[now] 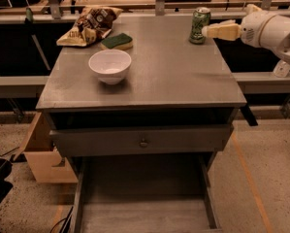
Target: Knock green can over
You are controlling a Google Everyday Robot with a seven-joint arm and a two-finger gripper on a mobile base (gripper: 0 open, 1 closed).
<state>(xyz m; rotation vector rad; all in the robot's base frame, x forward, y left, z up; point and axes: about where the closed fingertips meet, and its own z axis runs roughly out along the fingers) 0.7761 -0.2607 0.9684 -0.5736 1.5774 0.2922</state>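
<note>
The green can (199, 25) stands upright near the far right corner of the grey table (159, 76). It is light green with a silver top. My gripper (206, 31) comes in from the right at can height on the white arm (268, 29). Its cream fingertips touch or almost touch the can's right side.
A white bowl (110, 65) sits left of centre. A green-and-yellow sponge (117, 41) and a crumpled snack bag (88, 24) lie at the far left. Below the tabletop a bottom drawer (143, 203) is pulled open. A cardboard box (40, 154) stands on the floor at left.
</note>
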